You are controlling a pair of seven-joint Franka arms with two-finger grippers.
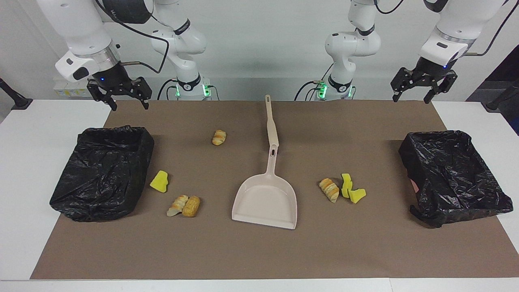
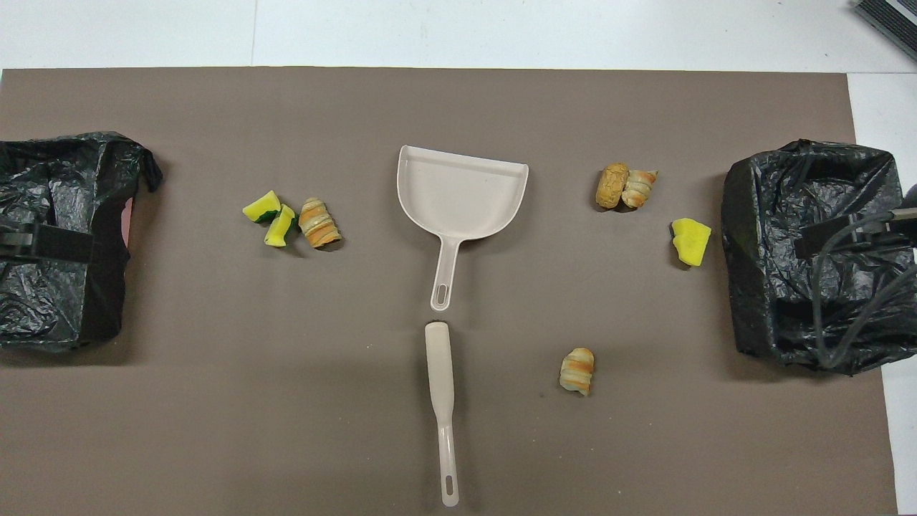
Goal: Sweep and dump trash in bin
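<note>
The trash lies loose on the brown mat: one roll (image 1: pixel 219 137) nearest the robots, a pair of rolls (image 1: pixel 183 206) and a yellow sponge chunk (image 1: pixel 159 181) beside the bin (image 1: pixel 103 172) at the right arm's end, and a roll (image 1: pixel 329 190) with sponge chunks (image 1: pixel 350 190) toward the other bin (image 1: pixel 454 174). Both bins are lined with black bags. My right gripper (image 1: pixel 129 103) hangs open over the mat's edge near its bin. My left gripper (image 1: pixel 410 97) hangs open over the bin at the left arm's end. Neither holds anything.
A beige dustpan (image 1: pixel 265 200) lies mid-mat with its handle pointing toward the robots. In line with it lies a beige brush handle (image 1: pixel 270 121), nearer to the robots. White table borders the mat (image 2: pixel 215 401) on three sides.
</note>
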